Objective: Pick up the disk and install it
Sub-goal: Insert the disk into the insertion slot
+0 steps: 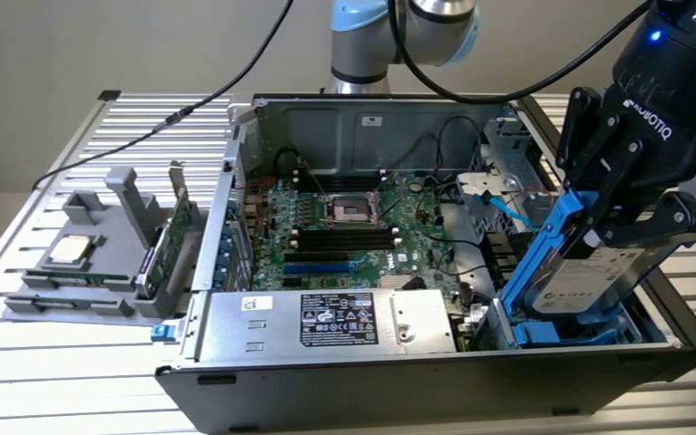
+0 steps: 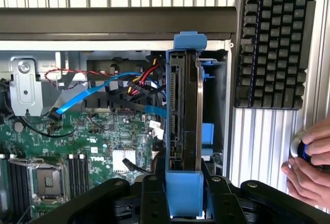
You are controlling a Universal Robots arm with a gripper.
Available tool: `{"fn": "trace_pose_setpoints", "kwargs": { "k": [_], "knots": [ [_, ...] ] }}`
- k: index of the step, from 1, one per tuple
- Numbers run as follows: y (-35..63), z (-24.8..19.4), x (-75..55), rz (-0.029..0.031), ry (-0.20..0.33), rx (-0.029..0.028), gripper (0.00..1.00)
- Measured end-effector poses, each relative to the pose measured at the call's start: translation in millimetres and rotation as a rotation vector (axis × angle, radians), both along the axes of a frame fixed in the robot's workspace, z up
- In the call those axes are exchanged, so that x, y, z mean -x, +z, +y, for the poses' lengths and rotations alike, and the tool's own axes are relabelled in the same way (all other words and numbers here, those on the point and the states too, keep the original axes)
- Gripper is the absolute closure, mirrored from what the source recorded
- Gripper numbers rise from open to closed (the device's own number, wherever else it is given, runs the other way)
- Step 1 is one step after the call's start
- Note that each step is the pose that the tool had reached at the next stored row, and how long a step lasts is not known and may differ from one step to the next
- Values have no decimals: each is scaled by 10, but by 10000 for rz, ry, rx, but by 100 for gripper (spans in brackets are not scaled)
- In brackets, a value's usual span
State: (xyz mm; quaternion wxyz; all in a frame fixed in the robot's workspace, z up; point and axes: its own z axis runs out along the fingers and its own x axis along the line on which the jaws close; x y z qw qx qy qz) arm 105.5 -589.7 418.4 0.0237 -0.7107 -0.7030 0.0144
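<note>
The disk (image 1: 593, 270), a silver hard drive with a white label in a blue plastic carrier, stands tilted on edge over the blue drive bay (image 1: 565, 332) at the exterior view's right end of the open computer case (image 1: 445, 385). My black gripper (image 1: 623, 214) is opening around its upper part, one finger on each flat side. The disk's lower end dips into the bay. In the wrist view the disk (image 2: 183, 105) is seen edge on, between the fingers of my gripper (image 2: 184, 195), with the case's cables and motherboard beside it.
Inside the case lie the green motherboard (image 1: 336, 236), blue and red cables (image 2: 98, 92) and a silver power supply (image 1: 323, 322). A grey holder (image 1: 82, 290) with a CPU chip (image 1: 70, 249) and green cards (image 1: 167, 245) stands at the exterior view's left. A keyboard (image 2: 273, 38) and a person's hand (image 2: 309, 164) are beside the case.
</note>
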Motion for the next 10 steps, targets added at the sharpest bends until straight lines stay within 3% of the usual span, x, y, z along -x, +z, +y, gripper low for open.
{"fn": "trace_pose_setpoints", "kwargs": {
  "k": [8,10],
  "knots": [
    [0,0,0,35,0,16,67],
    [1,0,0,43,0,21,60]
  ]
}}
